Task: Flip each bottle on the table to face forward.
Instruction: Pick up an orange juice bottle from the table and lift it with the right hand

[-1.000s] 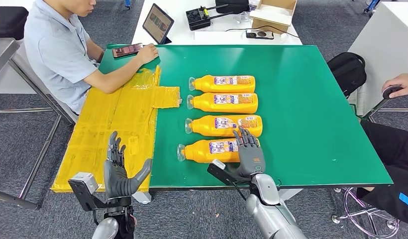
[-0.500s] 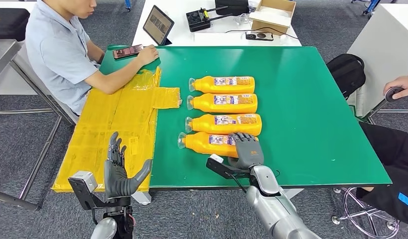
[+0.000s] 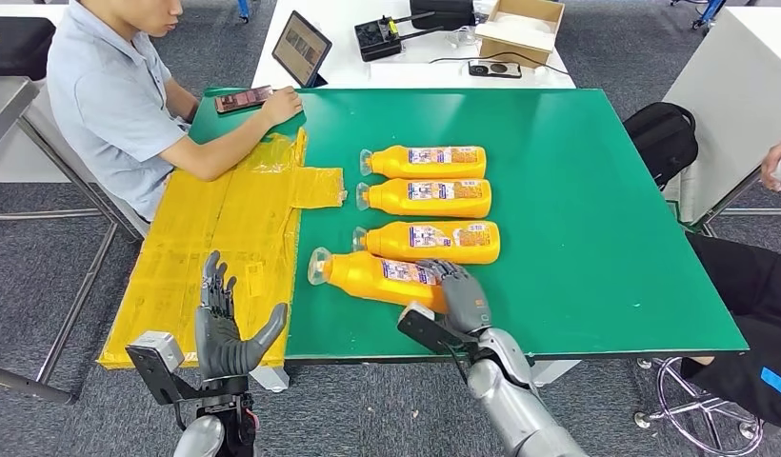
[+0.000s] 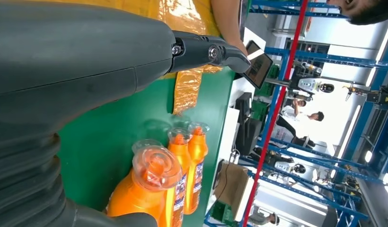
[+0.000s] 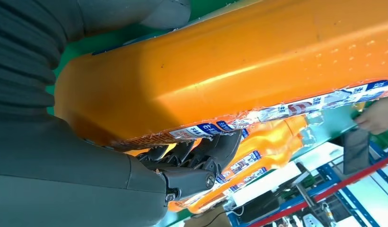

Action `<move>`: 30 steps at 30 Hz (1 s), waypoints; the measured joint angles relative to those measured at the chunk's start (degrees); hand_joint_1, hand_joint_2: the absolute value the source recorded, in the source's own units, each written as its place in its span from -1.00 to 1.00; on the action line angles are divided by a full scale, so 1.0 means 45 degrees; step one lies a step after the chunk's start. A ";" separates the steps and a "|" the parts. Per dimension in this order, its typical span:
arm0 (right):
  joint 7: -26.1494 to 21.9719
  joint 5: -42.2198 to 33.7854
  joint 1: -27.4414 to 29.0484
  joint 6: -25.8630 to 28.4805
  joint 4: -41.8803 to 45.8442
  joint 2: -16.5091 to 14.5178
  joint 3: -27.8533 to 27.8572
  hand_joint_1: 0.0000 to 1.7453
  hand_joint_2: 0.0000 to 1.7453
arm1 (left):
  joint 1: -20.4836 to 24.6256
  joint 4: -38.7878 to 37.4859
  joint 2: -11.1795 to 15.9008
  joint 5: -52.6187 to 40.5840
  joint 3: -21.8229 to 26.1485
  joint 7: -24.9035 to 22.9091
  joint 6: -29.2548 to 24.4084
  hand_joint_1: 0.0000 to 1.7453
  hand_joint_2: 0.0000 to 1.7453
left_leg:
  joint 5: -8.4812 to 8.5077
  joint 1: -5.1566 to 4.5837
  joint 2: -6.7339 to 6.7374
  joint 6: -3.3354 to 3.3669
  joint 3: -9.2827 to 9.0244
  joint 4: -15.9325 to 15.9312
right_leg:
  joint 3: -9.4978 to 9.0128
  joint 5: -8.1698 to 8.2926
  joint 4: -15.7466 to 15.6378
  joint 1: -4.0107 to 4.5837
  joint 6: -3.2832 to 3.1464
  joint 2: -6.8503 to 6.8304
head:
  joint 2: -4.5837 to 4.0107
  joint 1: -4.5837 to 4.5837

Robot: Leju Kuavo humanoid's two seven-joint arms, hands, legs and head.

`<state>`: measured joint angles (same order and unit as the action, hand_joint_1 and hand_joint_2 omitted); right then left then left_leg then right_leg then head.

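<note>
- The nearest bottle was being lifted off the green table at the near end of a row of four orange bottles, skewed out of line with its clear cap end swung away from the row toward the yellow sheet.
- The right hand gripped that bottle at its base end; the right wrist view showed the dark fingers curled under the labelled side and the thumb across the orange body, so the hand was closed around it.
- Just beyond the nearest bottle, the second bottle lay on its side, label up, cap pointing toward the yellow sheet.
- The third bottle and the fourth bottle lay beyond the second in the same pose, parallel and close together.
- In the left wrist view the capped ends of the bottles showed in a line along the green surface.
- The left hand hung off the table's near edge, in front of the yellow sheet, fingers spread and upright, holding nothing.
- A person in a light blue shirt sat at the table's far left corner, beyond the yellow sheet, one hand by a phone.
- A tablet stood on the white desk behind the green table.
</note>
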<state>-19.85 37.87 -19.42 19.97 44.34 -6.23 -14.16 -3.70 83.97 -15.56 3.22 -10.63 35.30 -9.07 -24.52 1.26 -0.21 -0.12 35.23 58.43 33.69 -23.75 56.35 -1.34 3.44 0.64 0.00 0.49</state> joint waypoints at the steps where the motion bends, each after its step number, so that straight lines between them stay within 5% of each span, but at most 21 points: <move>1: -0.0100 -0.0112 0.0069 -0.0010 0.0090 -0.0021 0.0006 1.00 1.00 | 0.0005 -0.0010 0.0000 0.0005 -0.0004 0.0024 -0.0011 -1.00 1.00 | 0.0000 0.0000 0.0000 0.0000 0.0002 0.0000 | 0.0002 0.0000 0.0000 0.0000 0.0000 0.0000 | 0.0000 0.0001; 17: -0.3697 -0.4373 0.1893 0.2578 0.3860 -0.0807 0.0429 1.00 1.00 | 0.0037 -0.0319 0.0019 0.1484 -0.0824 0.0094 0.0422 -1.00 1.00 | -0.0001 -0.0004 -0.0009 0.0002 0.0089 0.0000 | 0.0071 -0.0003 0.0000 -0.0004 0.0003 -0.0004 | 0.0000 0.0002; 23: -0.3947 -0.4429 0.2008 0.2349 0.4125 -0.0985 0.0408 1.00 1.00 | -0.0182 -0.0523 0.0258 0.1584 -0.2014 -0.0171 0.1982 -1.00 1.00 | -0.0002 -0.0004 -0.0010 0.0002 0.0096 0.0000 | 0.0072 -0.0003 0.0000 -0.0004 0.0003 -0.0005 | 0.0000 0.0001; 30: -0.3979 -0.3477 0.1590 0.1888 0.3418 -0.1158 -0.0366 1.00 1.00 | -0.0209 -0.0556 0.0522 0.1582 -0.2788 -0.0423 0.2302 -1.00 1.00 | 0.0001 -0.0001 -0.0009 0.0000 0.0095 0.0000 | 0.0074 -0.0003 0.0005 -0.0002 0.0003 -0.0004 | 0.0000 0.0001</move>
<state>-37.75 22.22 -12.27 28.46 59.72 -11.44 -15.81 -4.64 81.47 -13.21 10.34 -23.17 33.40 1.29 -24.51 1.25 -0.25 -0.12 35.66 58.43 34.02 -23.76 56.37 -1.34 3.45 0.63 0.00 0.50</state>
